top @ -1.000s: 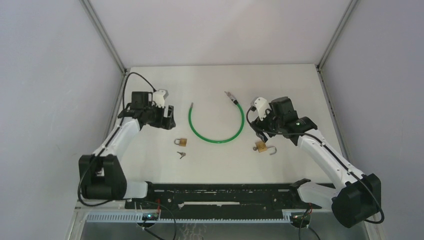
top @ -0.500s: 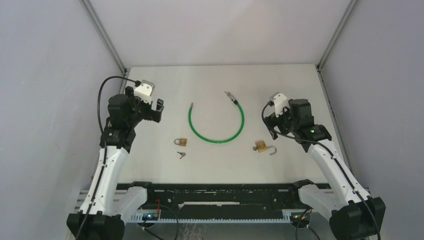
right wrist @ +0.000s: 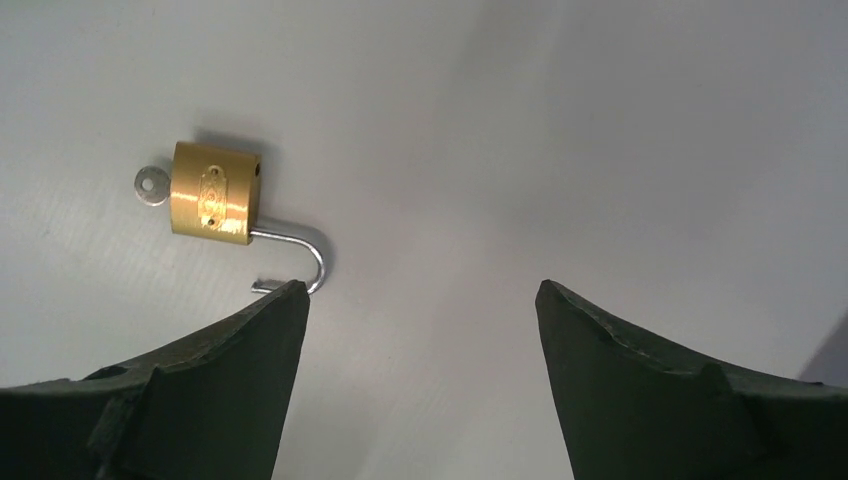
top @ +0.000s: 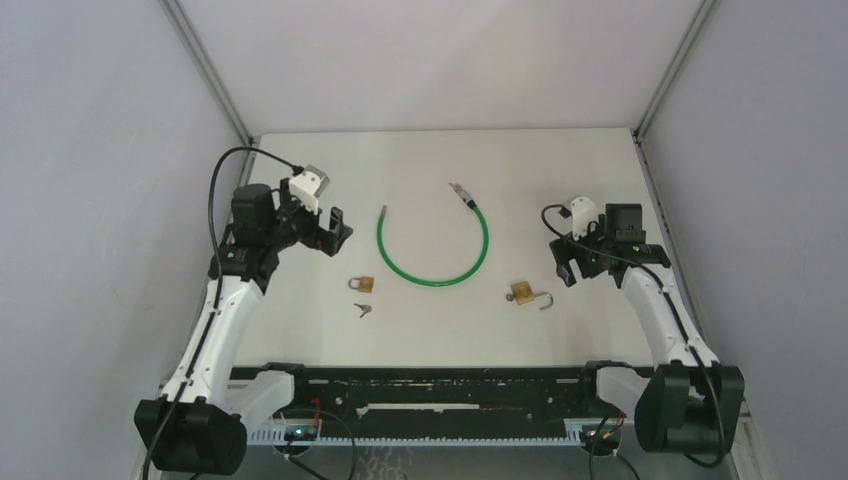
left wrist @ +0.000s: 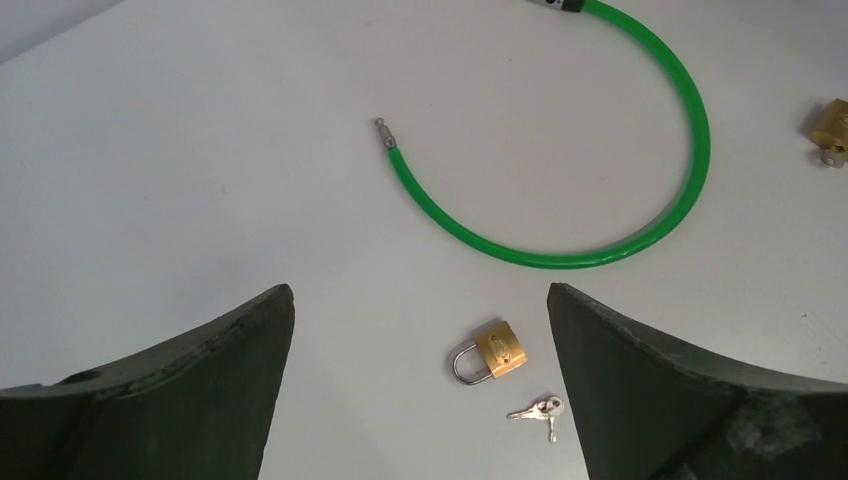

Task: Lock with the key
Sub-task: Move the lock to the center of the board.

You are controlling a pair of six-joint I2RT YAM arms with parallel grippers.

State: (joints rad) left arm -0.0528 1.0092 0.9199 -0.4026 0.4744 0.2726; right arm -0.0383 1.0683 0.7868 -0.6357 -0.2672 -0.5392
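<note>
1. Top view: over the last second the left arm had lifted and drawn back from the bench (top: pixel 430 165), while the right had sunk slightly and moved aside.
   - The left end effector (top: pixel 337 228) hung wide and empty, beyond the shut padlock (top: pixel 362 284) and the loose keys (top: pixel 363 309).
   - The right end effector (top: pixel 567 262) had been just over the open padlock (top: pixel 521 293). It now stood apart to that padlock's right, also wide and empty.
   - Neither padlock had shifted, nor had the keys or the green cable (top: pixel 430 283).
2. Left wrist view: the spread fingers (left wrist: pixel 230 340) framed the shut padlock (left wrist: pixel 495 349). The loose keys (left wrist: pixel 540 409) lay just beside it, and nothing was touched.
3. Right wrist view:
   - The open padlock (right wrist: pixel 212 192) lay flat with the key (right wrist: pixel 150 186) seated in its body.
   - The shackle (right wrist: pixel 305 252) was swung out, its free end near the left finger (right wrist: pixel 230 360).
   - Nothing was gripped.
4. Judgement: locking had not begun. The retreat left both arms needing a fresh approach. The open padlock's shackle had yet to be pressed home and its key turned.
</note>
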